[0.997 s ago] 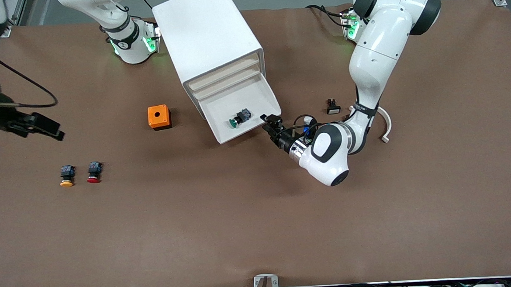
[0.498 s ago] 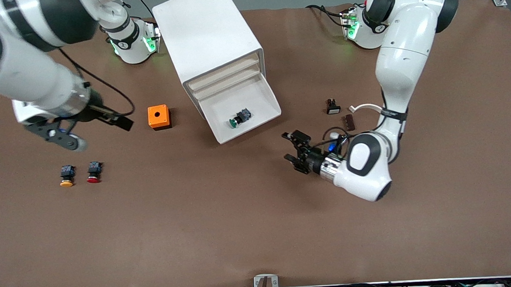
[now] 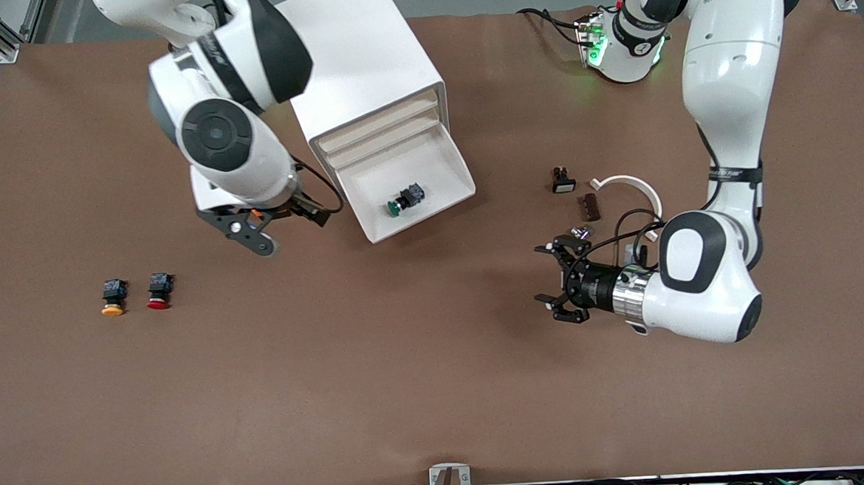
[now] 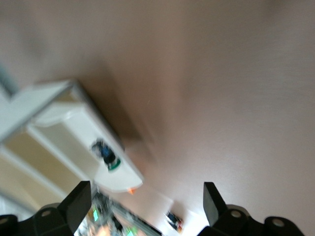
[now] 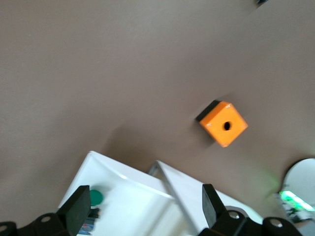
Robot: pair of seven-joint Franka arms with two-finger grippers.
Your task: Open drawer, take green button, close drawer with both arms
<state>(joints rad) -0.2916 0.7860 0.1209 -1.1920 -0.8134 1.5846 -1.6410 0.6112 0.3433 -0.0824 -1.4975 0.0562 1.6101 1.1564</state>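
The left tool [image 3: 556, 280] is hanging low over bare worktop [image 3: 410, 391], fingers [image 4: 78, 201] spread, wrist tilted about halfway down. The right tool [image 3: 268, 225] is hovering with fingers [image 5: 78, 209] apart, its forearm pointing steeply downward.

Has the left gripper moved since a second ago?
Yes. The left gripper has backed away from the open drawer, which it was at a second ago, and now hangs open over bare table nearer the front camera.
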